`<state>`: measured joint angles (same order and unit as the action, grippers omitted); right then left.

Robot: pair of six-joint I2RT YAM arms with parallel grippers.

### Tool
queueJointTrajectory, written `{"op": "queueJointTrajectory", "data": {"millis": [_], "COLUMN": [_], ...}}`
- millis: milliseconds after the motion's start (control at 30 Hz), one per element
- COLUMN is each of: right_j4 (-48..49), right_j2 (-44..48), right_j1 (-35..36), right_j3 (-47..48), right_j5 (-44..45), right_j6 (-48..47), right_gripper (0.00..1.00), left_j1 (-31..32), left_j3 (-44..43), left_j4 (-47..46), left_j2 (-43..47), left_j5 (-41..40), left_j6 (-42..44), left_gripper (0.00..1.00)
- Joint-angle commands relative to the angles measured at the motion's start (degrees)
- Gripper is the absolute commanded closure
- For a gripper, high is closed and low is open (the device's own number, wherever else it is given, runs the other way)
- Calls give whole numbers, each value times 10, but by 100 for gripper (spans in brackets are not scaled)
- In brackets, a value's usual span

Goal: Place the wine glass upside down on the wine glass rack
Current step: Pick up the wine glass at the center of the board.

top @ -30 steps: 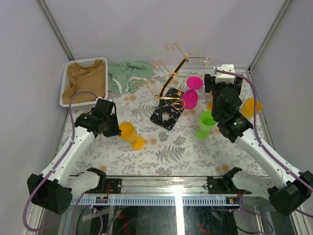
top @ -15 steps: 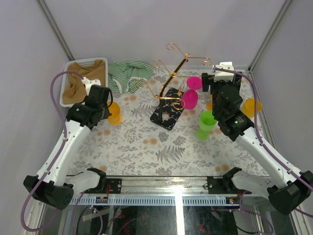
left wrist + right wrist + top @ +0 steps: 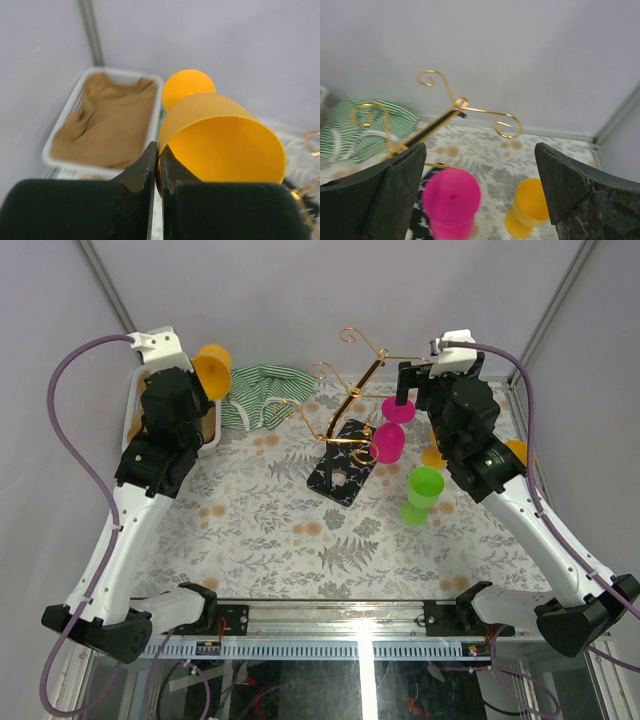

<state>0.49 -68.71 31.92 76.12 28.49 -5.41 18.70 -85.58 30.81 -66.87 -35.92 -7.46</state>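
Wine glass (image 3: 212, 368): orange plastic, held high off the counter (image 3: 300, 540) at far left, above the basket corner. It lies roughly sideways; the left wrist view looks into the bowl's open mouth, with the round foot behind it. Not on the rack.

Left tool (image 3: 157, 156): fingers pinched nearly together on the bowl's rim wall, gripping the wine glass.

Wine glass rack (image 3: 352, 400): gold wire, centre-far of the counter, well apart from the held glass. It has a leaning post, curled hooks and a black speckled base (image 3: 345, 468). A pink glass (image 3: 388, 442) is at its right side, foot toward the back wall. Cannot tell if it hangs from a hook.

Right tool (image 3: 480, 175): fingers spread wide, nothing between them, above the pink glass and facing the rack's hooks.

Around:
- Green glass (image 3: 422, 495), upright on the counter, right of the base.
- White basket (image 3: 120, 75) holding a brown cloth (image 3: 107, 120), far left.
- Green-striped cloth (image 3: 265, 390) between basket and rack.
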Motion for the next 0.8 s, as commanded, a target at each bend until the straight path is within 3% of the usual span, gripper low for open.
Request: {"op": "queueJointTrajectory", "data": {"millis": [0,167,267,433,567,767], "right_j4": [7,98,174,262,337,426], "right_j2": [8,25,25,-17,-60,-99], "right_j1": [-4,-4,-5,-4,-5,-5], "right_j3": [50,34,17,22,25,13], "right_j5": [-135,-268,-324,-394,-448,-459], "right_j6": [92,212,279,407,506,602], "right_gripper": [3,2,0,0,2,4], "left_j1": [1,2,1,2,2,11], "left_j3": [36,189,236,327,358,376], "left_j4": [-284,-554,-640,-811,-882,-966], "left_j2": [46,107,112,102,76,47], "left_j5": [115,274,319,323,318,309], "left_j6": [72,55,22,-45,-74,-106], "left_gripper": [100,100,100,100,100,100]}}
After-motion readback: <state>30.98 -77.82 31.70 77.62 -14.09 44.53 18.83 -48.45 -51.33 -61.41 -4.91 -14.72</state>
